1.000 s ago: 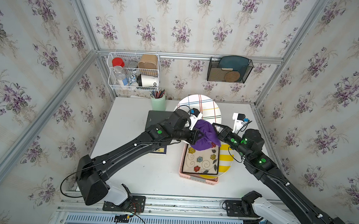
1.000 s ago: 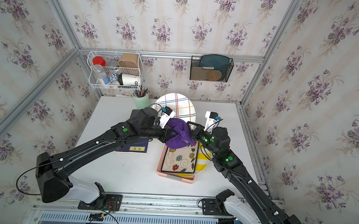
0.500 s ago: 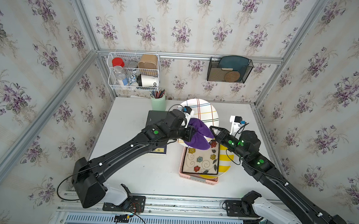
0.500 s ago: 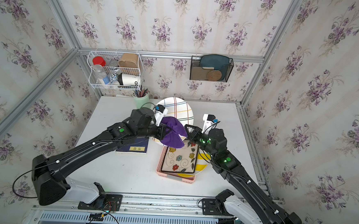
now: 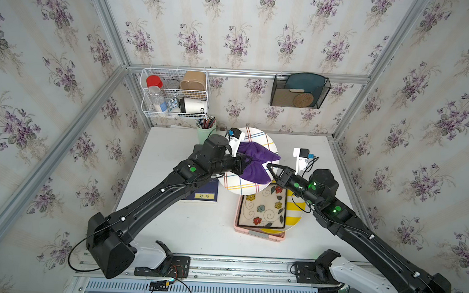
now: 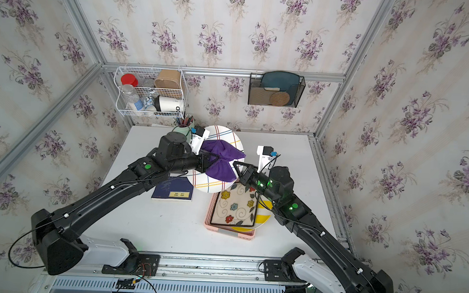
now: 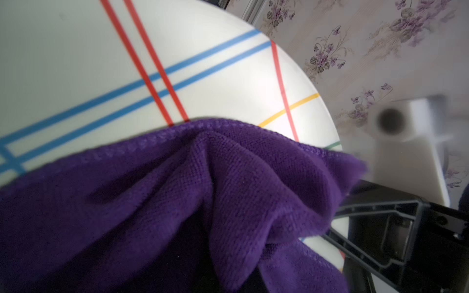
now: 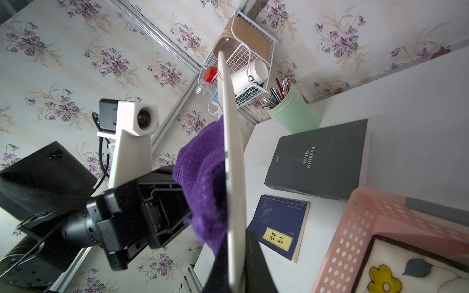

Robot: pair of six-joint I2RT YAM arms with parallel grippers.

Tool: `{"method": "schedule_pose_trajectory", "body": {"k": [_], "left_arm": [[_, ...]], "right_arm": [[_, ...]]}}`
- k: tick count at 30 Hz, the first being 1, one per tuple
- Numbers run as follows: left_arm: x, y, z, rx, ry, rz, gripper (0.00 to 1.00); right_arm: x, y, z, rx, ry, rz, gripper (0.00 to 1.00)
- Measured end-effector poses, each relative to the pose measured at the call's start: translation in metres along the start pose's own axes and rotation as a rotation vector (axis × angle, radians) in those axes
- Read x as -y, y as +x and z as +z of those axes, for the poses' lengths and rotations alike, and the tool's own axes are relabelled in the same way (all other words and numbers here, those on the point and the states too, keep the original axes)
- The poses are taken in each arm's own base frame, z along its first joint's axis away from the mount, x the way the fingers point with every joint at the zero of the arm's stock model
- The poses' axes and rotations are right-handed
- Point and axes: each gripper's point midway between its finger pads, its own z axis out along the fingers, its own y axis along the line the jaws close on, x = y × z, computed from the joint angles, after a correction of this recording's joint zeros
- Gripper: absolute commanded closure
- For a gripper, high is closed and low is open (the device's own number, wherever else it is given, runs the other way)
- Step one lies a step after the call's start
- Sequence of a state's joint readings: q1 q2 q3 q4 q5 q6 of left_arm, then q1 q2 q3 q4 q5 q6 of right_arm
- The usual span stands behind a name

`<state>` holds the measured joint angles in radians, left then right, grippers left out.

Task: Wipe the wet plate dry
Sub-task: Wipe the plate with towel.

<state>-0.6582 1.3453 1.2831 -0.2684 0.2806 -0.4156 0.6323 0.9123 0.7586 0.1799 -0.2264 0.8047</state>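
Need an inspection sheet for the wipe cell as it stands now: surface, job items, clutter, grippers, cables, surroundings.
Surface: white table, nothing seen amiss.
Job's things: striped plate held off the table; purple cloth against its face.
Clutter: pink basket with floral tray and yellow plate; blue book, dark book, green pencil cup.
Grippers: left gripper shut on the purple cloth; right gripper shut on the plate's rim.
Cables: black loop by the right wrist, base loop at left; loose wires at the front rail.
Surroundings: wire basket and black mesh holder on the floral wall.

left gripper: clamped on purple cloth, at plate face | right gripper: pinching plate rim, arm raised
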Motion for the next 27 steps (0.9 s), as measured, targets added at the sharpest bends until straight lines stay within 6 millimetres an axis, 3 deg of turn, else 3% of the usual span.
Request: {"method": "schedule_pose_trajectory", "body": {"k": [3, 6, 9, 12, 15, 18, 21, 23, 25, 27], "left_arm": [[-0.004, -0.017, -0.004, 0.054, -0.022, -0.021, 1.0], [0.036, -0.016, 0.02, 0.016, 0.046, 0.037, 1.0], [0.068, -0.009, 0.046, -0.032, 0.117, 0.091, 1.0], [0.069, -0.001, 0.051, -0.067, 0.117, 0.084, 1.0], [0.07, -0.01, 0.042, -0.03, 0.117, 0.093, 1.0], [0.039, -0.027, 0.027, 0.044, 0.034, 0.067, 1.0], [0.017, -0.029, 0.023, 0.052, -0.022, 0.035, 1.0], [0.022, -0.027, 0.032, 0.039, 0.0, 0.039, 1.0], [0.047, -0.027, 0.045, 0.015, 0.067, 0.061, 1.0], [0.055, -0.03, 0.049, 0.007, 0.071, 0.077, 1.0]], "right_arm": [[-0.006, -0.01, -0.009, 0.048, -0.006, -0.03, 1.0], [-0.002, -0.008, -0.003, 0.038, 0.004, -0.04, 1.0], [0.007, 0.009, 0.013, -0.055, 0.031, -0.01, 1.0], [0.011, 0.015, 0.009, -0.08, 0.06, 0.006, 1.0], [0.005, 0.009, -0.006, -0.037, 0.049, -0.003, 1.0], [0.001, 0.007, -0.018, 0.007, 0.025, -0.018, 1.0], [0.006, 0.013, -0.013, -0.017, 0.025, -0.021, 1.0], [0.009, 0.018, -0.002, -0.043, 0.027, -0.015, 1.0], [0.011, 0.03, 0.007, -0.098, 0.021, 0.01, 1.0], [0.009, 0.029, 0.006, -0.094, 0.012, 0.028, 1.0]]}}
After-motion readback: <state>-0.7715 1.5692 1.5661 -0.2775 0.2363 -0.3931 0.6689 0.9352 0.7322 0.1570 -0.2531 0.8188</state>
